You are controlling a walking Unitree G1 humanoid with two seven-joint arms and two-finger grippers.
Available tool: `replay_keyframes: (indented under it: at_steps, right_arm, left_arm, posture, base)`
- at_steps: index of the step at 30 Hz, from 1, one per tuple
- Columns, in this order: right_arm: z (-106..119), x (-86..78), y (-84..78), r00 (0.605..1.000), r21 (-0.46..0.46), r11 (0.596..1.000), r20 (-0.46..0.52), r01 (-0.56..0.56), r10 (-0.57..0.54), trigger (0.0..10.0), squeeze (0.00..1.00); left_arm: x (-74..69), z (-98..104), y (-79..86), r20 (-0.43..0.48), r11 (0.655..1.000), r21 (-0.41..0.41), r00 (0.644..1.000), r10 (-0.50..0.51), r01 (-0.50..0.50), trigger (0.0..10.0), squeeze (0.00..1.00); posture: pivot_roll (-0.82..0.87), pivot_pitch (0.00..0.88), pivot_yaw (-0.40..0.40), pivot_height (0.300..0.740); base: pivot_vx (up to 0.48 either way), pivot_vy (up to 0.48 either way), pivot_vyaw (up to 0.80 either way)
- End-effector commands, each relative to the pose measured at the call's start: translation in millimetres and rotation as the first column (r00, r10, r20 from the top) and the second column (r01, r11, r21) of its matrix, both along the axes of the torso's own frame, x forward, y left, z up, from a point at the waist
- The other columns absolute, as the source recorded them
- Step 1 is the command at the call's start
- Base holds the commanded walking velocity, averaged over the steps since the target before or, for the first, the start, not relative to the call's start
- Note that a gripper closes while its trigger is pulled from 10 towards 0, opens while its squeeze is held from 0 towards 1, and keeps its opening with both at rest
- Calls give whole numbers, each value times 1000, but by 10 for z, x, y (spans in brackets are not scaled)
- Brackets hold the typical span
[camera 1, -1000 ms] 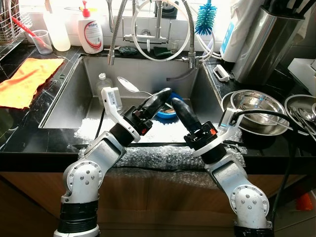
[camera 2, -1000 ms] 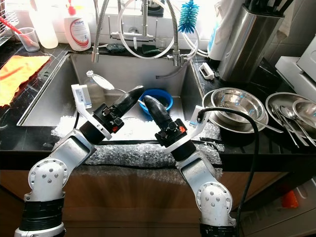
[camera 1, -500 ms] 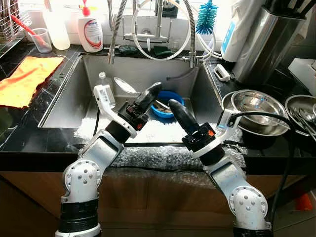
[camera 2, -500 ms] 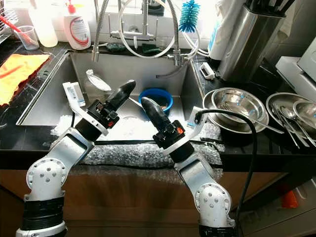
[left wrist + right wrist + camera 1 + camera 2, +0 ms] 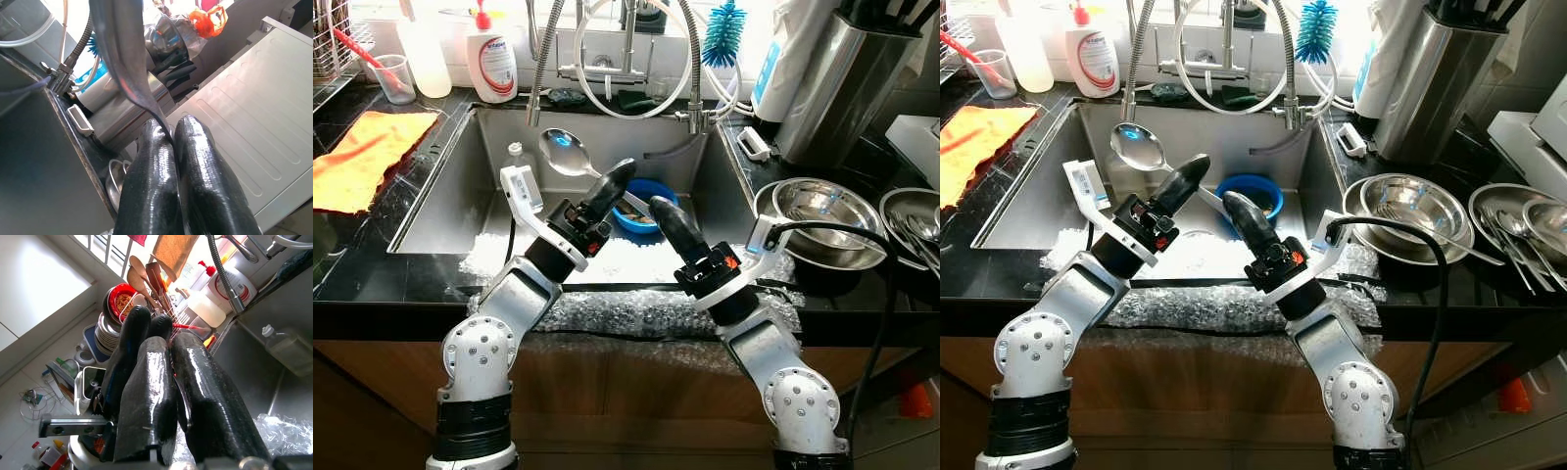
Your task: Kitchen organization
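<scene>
Two grippers reach over my sink [image 5: 440,186]: the right gripper [image 5: 661,208] with fingers pressed together on the end of the ladle handle, and the left gripper [image 5: 620,172] pinching the ladle [image 5: 570,155] handle, bowl raised beyond the blue bowl [image 5: 644,213].

A large steel ladle [image 5: 566,154] hangs tilted above the sink [image 5: 450,196]. Its handle is pinched in the left hand [image 5: 619,176], bowl raised toward the back wall.
</scene>
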State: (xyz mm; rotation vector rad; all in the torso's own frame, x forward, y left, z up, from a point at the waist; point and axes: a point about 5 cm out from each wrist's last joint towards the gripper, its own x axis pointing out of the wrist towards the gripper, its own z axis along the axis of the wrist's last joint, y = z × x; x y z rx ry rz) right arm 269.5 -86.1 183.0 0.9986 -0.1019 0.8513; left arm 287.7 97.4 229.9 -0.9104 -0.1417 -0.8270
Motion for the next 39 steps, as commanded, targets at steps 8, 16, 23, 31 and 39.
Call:
replay_keyframes:
  at_steps: [8, 16, 23, 31, 39]
  right_arm:
    - [20, 70, -50, 998, -15, 997, 1, 70, -70, 10000, 1000]
    - [5, 88, -63, 996, -45, 995, 1, 90, -90, 10000, 0]
    - [43, 254, -198, 887, -391, 797, 158, 460, -435, 10000, 0]
    - [260, 216, -310, 698, -483, 504, 491, 716, -521, 10000, 0]
    - [100, 140, -398, 633, -522, 372, 526, 767, -568, 10000, 0]
  left_arm:
    - [100, 137, 149, 18, 992, -49, 993, 121, -120, 0, 0]
    - [230, 291, 432, 4, 938, -149, 948, 317, -313, 0, 0]
    - [357, 337, 666, 99, 818, 39, 816, 569, -575, 10000, 0]
    - [436, 155, 554, 356, 631, 339, 716, 601, -698, 10000, 0]
    - [567, 5, 493, 462, 474, 461, 659, 594, -750, 10000, 0]
  posture:
    - [-4, 49, -84, 740]
    - [-4, 49, -85, 740]
    - [-8, 47, -83, 740]
    - [-21, 42, -78, 740]
    - [-31, 39, -70, 740]
  base:
    - [0, 0, 0]
    - [0, 0, 0]
    - [0, 0, 0]
    - [0, 0, 0]
    - [0, 0, 0]
